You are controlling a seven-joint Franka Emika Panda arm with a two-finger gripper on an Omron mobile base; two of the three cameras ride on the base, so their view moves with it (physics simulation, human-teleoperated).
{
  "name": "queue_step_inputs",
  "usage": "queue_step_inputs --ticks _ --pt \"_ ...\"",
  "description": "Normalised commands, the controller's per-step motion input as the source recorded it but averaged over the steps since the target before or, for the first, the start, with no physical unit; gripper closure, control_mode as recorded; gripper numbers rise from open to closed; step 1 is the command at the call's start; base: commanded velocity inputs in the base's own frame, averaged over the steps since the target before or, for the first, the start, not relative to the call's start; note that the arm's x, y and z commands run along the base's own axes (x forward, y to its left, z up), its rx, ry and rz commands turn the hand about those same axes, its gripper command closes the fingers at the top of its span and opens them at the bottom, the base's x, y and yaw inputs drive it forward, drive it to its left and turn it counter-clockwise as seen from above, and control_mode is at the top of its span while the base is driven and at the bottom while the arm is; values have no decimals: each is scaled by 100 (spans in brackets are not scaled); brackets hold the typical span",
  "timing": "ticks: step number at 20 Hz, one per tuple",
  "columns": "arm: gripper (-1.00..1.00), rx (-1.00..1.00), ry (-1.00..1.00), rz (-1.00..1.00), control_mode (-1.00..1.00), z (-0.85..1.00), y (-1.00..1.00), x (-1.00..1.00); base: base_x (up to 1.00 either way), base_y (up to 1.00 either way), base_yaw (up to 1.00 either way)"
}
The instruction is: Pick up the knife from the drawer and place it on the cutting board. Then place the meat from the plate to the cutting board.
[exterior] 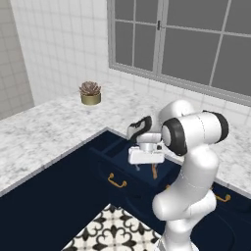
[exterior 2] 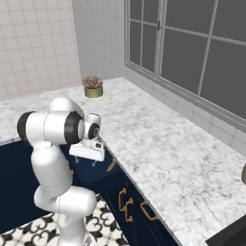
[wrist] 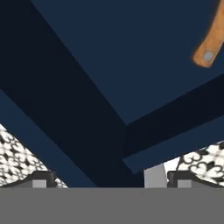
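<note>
A: What did the left base view give you?

B: The drawer (exterior: pixel 125 149) stood pulled out from the navy cabinet run, below the white marble counter (exterior: pixel 54 127); the gripper (exterior: pixel 145 165) hung over its open box, pointing down; the knife (exterior: pixel 155 171) showed as a short orange-brown handle just beside the fingers, inside the drawer; I could not tell from there whether the fingers were apart or together.

A: Anything else in that view?

B: A small potted succulent (exterior: pixel 90 92) sat far back on the counter near the tiled wall; a brass handle (exterior: pixel 116 183) curved on the drawer front; patterned black-and-white floor tiles (exterior: pixel 115 230) lay below.

A: And the right base view?

B: The gripper (exterior 2: pixel 94 161) again hung low over the drawer (exterior 2: pixel 93 175), close to the counter's edge; the knife (exterior 2: pixel 111 166) lay just to its right as a slanted orange sliver, apart from the fingers; the succulent (exterior 2: pixel 92 86) stood at the far end of the counter (exterior 2: pixel 163 144); three brass handles (exterior 2: pixel 126 201) sat on the cabinet fronts nearer the camera.

A: Did the hand view settle the fingers?

B: Yes; the two fingertips (wrist: pixel 40 179) rose at opposite sides of the bottom edge, well apart, with nothing between them; the drawer's (wrist: pixel 131 57) flat blue floor lay ahead, its front wall crossing below; the knife's (wrist: pixel 211 43) wooden handle end, with a grey rivet, lay on the floor at the upper right, well clear of both tips.
</note>
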Motion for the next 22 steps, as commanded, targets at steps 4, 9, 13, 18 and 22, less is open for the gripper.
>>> queue_step_inputs --ticks 4,9,13,18,22 --pt "-100 13 0 -3 -100 -78 32 -9 0 0 0" --pt "-100 12 1 0 -100 -48 81 -62 0 0 0" --pt "-100 6 0 0 -100 -23 100 -98 0 0 0" --pt "-100 -9 -12 1 -100 18 97 -92 0 0 0" --pt "-100 -20 -27 -1 -100 81 7 30 0 0 0"
